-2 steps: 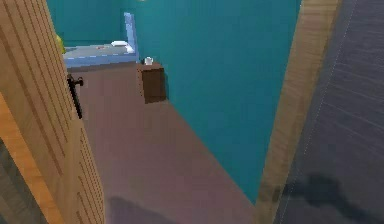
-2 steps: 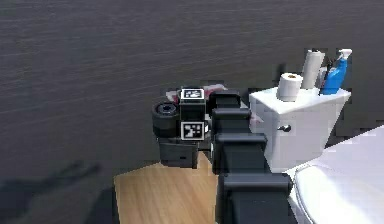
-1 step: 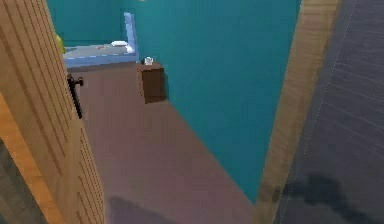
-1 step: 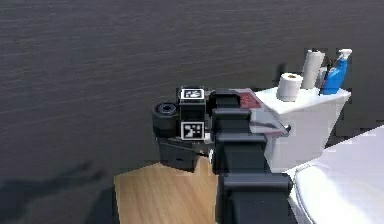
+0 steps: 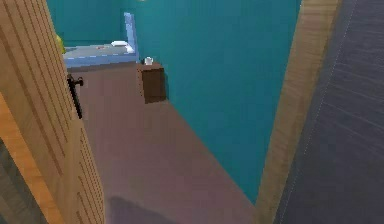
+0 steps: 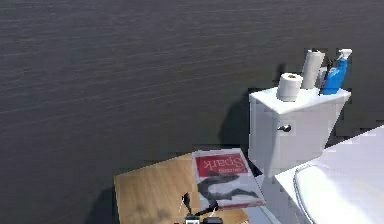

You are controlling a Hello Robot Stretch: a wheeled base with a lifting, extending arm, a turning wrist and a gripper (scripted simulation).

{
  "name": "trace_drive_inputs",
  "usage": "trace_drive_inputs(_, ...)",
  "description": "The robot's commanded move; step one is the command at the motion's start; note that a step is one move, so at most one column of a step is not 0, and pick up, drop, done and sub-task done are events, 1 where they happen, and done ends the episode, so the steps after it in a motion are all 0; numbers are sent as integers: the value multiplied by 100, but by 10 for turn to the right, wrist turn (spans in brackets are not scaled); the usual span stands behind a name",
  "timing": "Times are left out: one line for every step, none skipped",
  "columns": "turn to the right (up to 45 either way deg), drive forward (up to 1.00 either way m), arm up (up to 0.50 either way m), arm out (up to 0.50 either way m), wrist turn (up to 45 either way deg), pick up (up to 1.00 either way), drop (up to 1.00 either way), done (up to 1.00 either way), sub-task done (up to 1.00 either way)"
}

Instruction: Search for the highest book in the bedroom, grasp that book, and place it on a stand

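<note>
A red, white and grey book [image 6: 222, 178] lies flat on a low wooden stand [image 6: 150, 192] in the arm side view, close to a toilet. My gripper [image 6: 196, 213] pokes up at the bottom edge, at the book's near corner. I cannot tell whether it holds anything. In the forward view a small brown stand [image 5: 152, 82] with a small white thing [image 5: 149, 61] on top sits against the teal wall, through a doorway. Behind it is a bed [image 5: 95, 52] with a white pillow.
A white toilet [image 6: 295, 125] stands right of the wooden stand, with paper rolls [image 6: 290, 86] and a blue spray bottle [image 6: 337, 72] on its tank. A dark wall runs behind. An open wooden door [image 5: 40, 110] and a wooden door frame [image 5: 295, 110] flank the brown floor [image 5: 160, 160].
</note>
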Motion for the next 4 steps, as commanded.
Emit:
trace_drive_inputs(0,0,-32,0,0,0,0,0,0)
trace_drive_inputs(0,0,0,0,0,0,100,0,0)
trace_drive_inputs(0,0,10,0,0,0,0,0,0)
trace_drive_inputs(0,0,0,-8,0,0,0,0,0)
